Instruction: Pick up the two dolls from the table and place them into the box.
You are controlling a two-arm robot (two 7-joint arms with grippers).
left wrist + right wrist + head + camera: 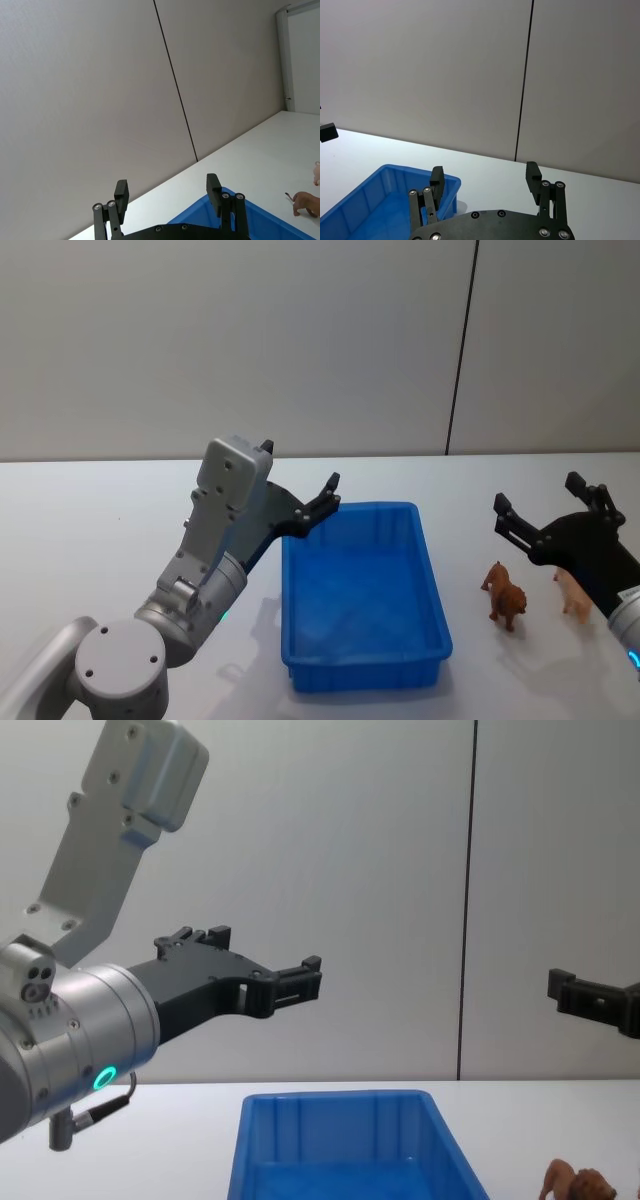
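Note:
The blue box stands empty at the middle of the white table. Two dolls stand on the table to its right: a reddish-brown one nearer the box and a paler one beyond it. My right gripper hovers open just behind and above the dolls, holding nothing. At the box's far left corner my left gripper is raised and open, also holding nothing. In the left wrist view the left gripper is above the box's rim, with the brown doll farther off.
A plain grey wall with a dark vertical seam rises behind the table. White tabletop stretches bare to the left of the box and in front of it. The right gripper looks over the box toward the wall.

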